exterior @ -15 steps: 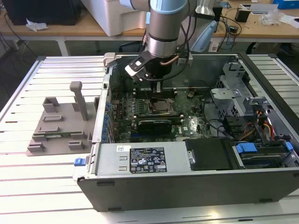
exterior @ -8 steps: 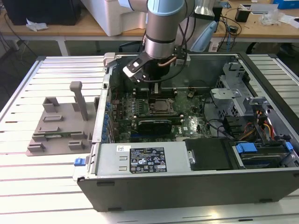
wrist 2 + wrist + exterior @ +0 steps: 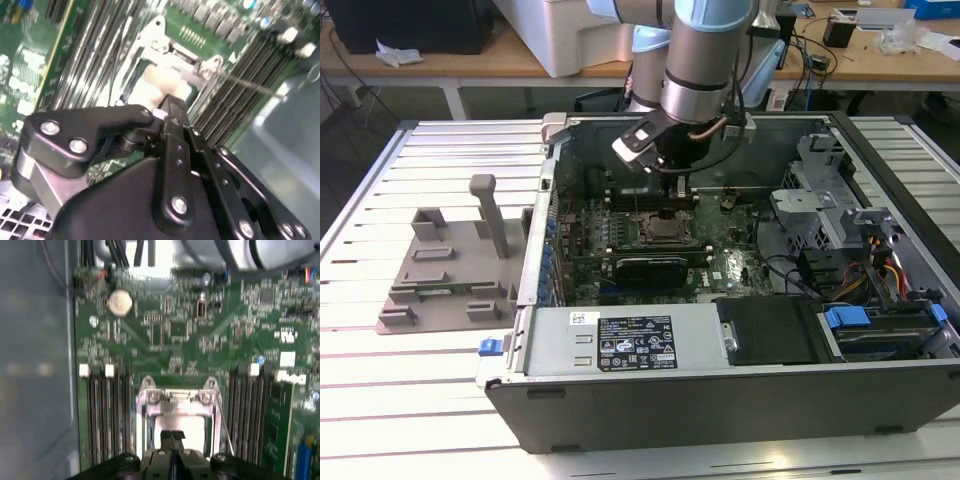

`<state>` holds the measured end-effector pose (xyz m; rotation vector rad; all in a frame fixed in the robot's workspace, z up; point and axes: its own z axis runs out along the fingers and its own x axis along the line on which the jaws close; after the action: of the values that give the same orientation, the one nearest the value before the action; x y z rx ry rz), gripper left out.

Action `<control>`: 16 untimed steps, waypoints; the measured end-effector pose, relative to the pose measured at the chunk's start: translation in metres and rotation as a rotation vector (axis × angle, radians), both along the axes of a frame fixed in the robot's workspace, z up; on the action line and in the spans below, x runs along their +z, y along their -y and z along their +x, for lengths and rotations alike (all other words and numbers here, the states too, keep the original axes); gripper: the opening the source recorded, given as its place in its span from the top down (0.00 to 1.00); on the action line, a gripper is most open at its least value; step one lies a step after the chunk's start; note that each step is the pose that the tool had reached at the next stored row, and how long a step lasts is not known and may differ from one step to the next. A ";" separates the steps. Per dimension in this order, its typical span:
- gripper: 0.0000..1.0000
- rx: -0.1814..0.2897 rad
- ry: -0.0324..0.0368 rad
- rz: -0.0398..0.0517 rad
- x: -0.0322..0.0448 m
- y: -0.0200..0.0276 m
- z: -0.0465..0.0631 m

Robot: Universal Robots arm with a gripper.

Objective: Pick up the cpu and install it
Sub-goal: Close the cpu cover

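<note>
The cpu (image 3: 192,424) is a pale silver square lying flat inside the metal-framed socket (image 3: 175,396) on the green motherboard. My gripper (image 3: 172,436) hangs directly over its middle with both black fingers pressed together and nothing between them. In the second wrist view the fingertips (image 3: 172,104) sit just above the pale cpu (image 3: 159,80); I cannot tell whether they touch it. In the exterior view the gripper (image 3: 678,196) points straight down at the socket (image 3: 665,228) inside the open computer case.
Rows of memory slots (image 3: 102,415) flank the socket on both sides. A coin battery (image 3: 120,302) sits further along the board. The case wall (image 3: 545,230), power supply (image 3: 630,340) and drive cage (image 3: 820,190) surround the board. A grey fixture (image 3: 440,270) lies outside, on the exterior view's left.
</note>
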<state>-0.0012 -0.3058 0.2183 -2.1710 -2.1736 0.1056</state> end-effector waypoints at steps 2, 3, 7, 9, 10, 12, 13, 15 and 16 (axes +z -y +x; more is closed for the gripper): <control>0.89 0.000 0.0001 0.0003 0.0085 0.0000 0.000; 0.89 0.000 -0.0001 0.0002 0.0157 0.0000 0.000; 0.89 0.000 0.0000 0.0002 0.0378 0.0000 0.000; 0.89 0.000 0.0000 0.0002 0.0476 0.0000 0.000; 0.89 0.000 0.0000 0.0002 0.0508 0.0000 0.000; 0.89 0.000 0.0002 0.0005 0.0525 0.0000 0.000; 0.89 0.000 0.0001 0.0002 0.0526 0.0000 0.000; 0.89 0.000 0.0001 0.0003 0.0526 0.0000 0.000; 0.89 0.000 0.0001 0.0002 0.0527 0.0000 0.000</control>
<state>-0.0012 -0.3058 0.2710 -2.1711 -2.1734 0.1052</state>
